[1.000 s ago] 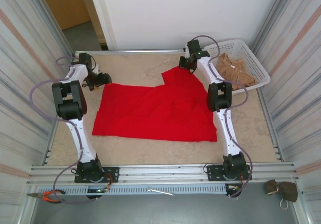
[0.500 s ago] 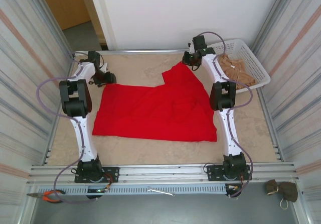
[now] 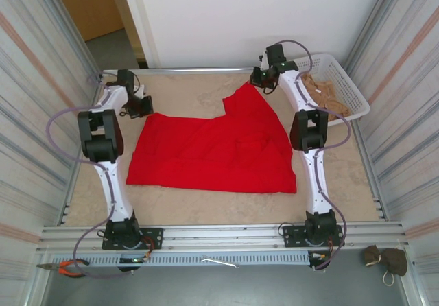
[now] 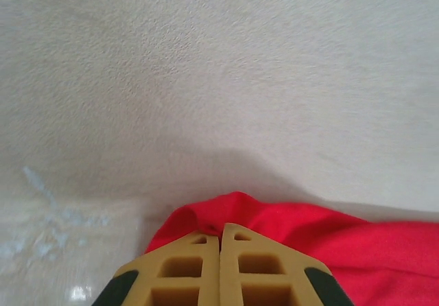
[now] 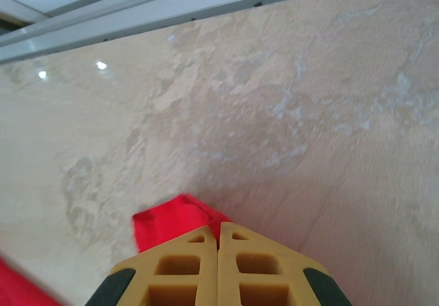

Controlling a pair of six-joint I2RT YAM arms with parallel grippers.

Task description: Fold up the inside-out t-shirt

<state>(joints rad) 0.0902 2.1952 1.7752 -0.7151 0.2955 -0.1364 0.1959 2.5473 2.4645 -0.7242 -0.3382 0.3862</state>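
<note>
Judging from the near side first, how far along is the fold?

— Partly along, I'd say. The inside-out t-shirt (image 3: 212, 151) lies spread over the middle of the surface (image 3: 206, 206), its near folded edge flat and straight, and I see one half laid over the other already. The other folds look to be still ahead.

— And the arms?

— Both reach to the shirt's far edge. The left claw (image 4: 220, 227) sits at the far left corner, fingers pressed together with a bulge of red cloth right at their tips. The right claw (image 5: 218, 227) is at the far right peak, shut the same way on a small red corner. From above, the cloth climbs toward that right claw, so I judge both corners pinched, ready for a lift or a stretch.

— What can't you make out?

— The pinch itself: the fingers cover the exact spot where cloth meets pad. The right arm runs beside the shirt's right edge and hides little of it. Sleeves and collar don't read clearly in the stepped outline, I find no patch, and the seams are too fine to tell. Beyond, at the far right, a white basket (image 3: 343, 69) holds tan cloth (image 3: 319, 93), well apart from the shirt.
</note>
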